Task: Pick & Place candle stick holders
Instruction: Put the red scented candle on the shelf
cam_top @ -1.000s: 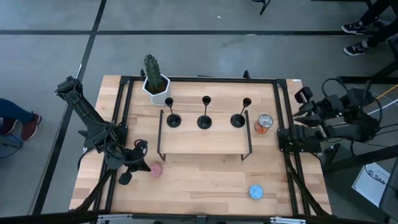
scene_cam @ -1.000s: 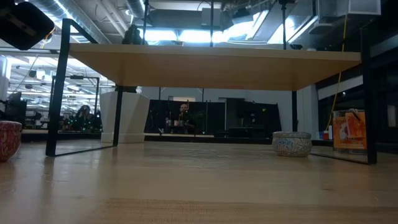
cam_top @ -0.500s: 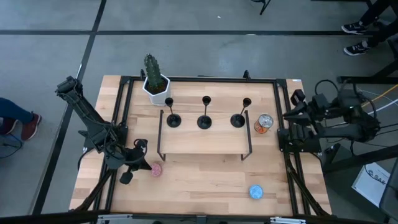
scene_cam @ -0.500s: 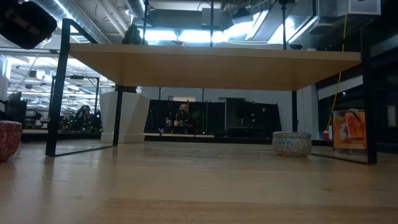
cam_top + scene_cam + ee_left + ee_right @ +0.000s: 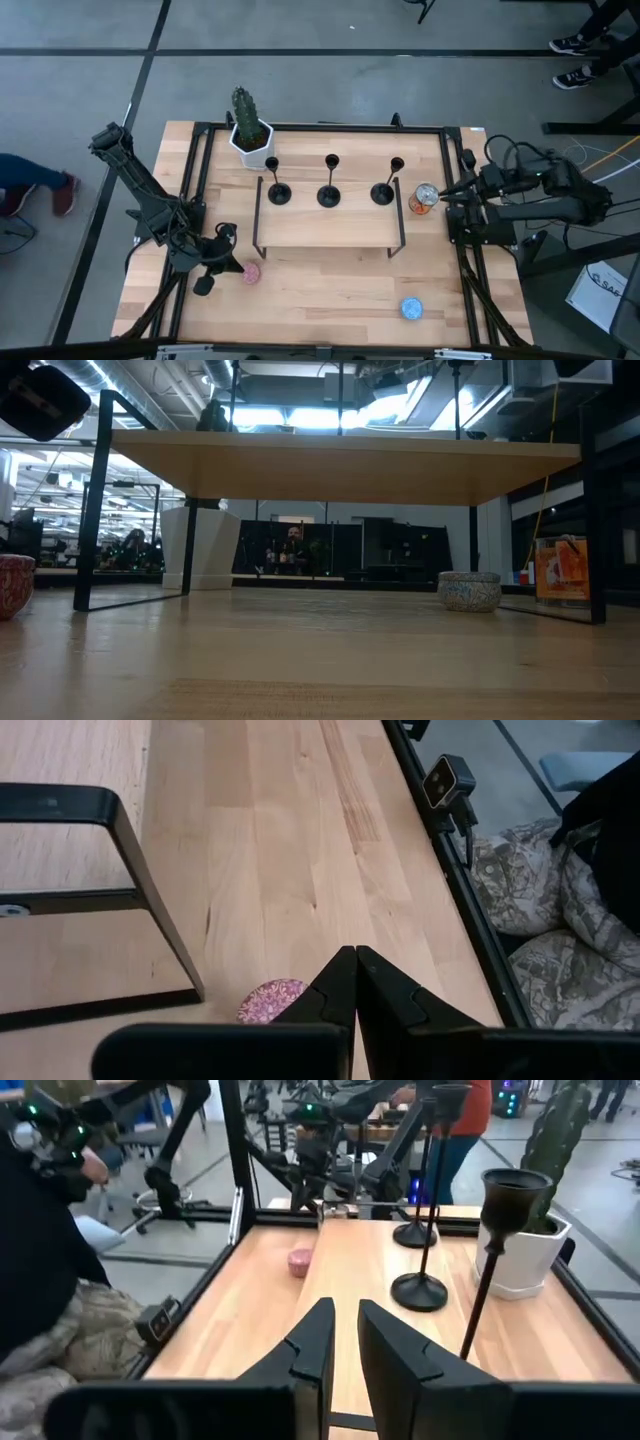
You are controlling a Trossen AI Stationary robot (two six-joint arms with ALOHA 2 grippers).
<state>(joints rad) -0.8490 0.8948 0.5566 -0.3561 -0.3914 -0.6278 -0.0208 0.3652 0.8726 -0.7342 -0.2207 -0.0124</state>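
Note:
Three black candle stick holders stand upright in a row, each on its round base, on the raised wooden shelf. The right wrist view shows the nearest one's cup and the bases of the other two. My right gripper hovers at the table's right edge beside the can, pointing at the row. A narrow gap shows between its fingers, with nothing in it. My left gripper is shut and hangs at the table's left, beside the pink tin.
An orange can stands just right of the shelf, between my right gripper and the nearest holder. A cactus in a white pot stands at the far left, and a blue tin near the front right. Black shelf legs stand on the table.
My right gripper has swung down from a raised pose off the table's right edge. It has moved toward the table's left, to a spot beside the can, and tipped closer to level. The holders have not moved.

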